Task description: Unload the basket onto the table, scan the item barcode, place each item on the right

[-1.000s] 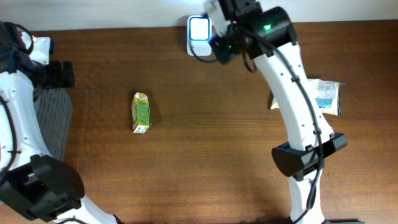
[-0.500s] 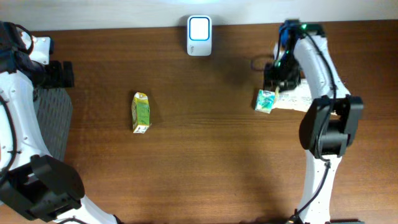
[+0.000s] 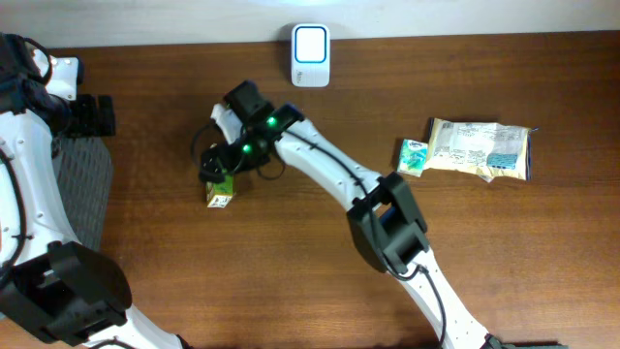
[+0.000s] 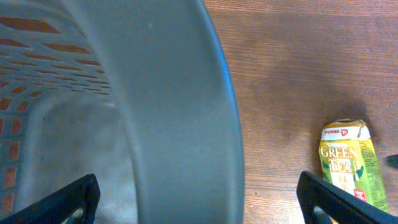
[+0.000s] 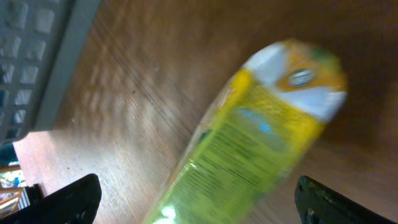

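A green tea carton [image 3: 220, 192] lies flat on the wooden table left of centre; it also shows at the right edge of the left wrist view [image 4: 351, 163]. My right gripper [image 3: 217, 165] hangs open directly above it, and the carton [image 5: 249, 143] lies blurred between the spread fingers, untouched. The white scanner [image 3: 310, 56] with a lit window stands at the back edge. Over the grey basket at the far left, my left gripper [image 3: 102, 114] is open and holds nothing.
The grey mesh basket [image 3: 85, 184] sits at the left edge, its rim [image 4: 180, 93] filling the left wrist view. A small green packet [image 3: 412, 156] and a white-and-blue packet [image 3: 481, 148] lie at the right. The right arm stretches across the table's middle.
The right arm swung from the scanner to the right side, left the small green packet there, opened, then crossed left over the green tea carton. The left arm stayed still.
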Action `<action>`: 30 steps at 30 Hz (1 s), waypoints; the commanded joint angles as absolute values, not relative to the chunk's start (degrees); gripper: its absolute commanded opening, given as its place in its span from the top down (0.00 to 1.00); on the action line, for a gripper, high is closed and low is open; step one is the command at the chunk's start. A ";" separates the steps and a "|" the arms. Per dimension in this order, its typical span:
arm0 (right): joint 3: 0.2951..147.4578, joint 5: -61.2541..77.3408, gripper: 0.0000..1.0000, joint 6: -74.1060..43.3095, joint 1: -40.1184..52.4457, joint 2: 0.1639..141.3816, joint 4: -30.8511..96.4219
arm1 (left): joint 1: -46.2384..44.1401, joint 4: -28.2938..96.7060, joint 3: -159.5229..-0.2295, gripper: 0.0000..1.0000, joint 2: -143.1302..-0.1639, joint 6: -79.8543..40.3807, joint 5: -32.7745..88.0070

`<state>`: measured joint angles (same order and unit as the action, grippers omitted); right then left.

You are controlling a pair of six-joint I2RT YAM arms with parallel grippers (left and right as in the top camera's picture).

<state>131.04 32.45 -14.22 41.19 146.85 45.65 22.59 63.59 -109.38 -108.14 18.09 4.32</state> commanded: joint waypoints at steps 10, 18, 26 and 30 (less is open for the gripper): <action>131.61 25.82 0.59 -9.30 38.63 148.88 59.02 | 22.79 63.70 -109.16 0.01 -108.31 18.96 4.75; 132.75 9.63 0.32 7.09 27.53 144.03 77.01 | 22.79 63.70 -109.16 0.01 -108.31 18.96 4.75; 146.96 17.65 0.43 -11.00 30.52 144.03 68.79 | 22.79 63.72 -109.16 0.01 -108.31 18.96 4.75; 143.81 17.02 0.59 -20.49 37.43 145.29 59.83 | 22.79 63.72 -109.16 0.01 -108.31 18.96 4.75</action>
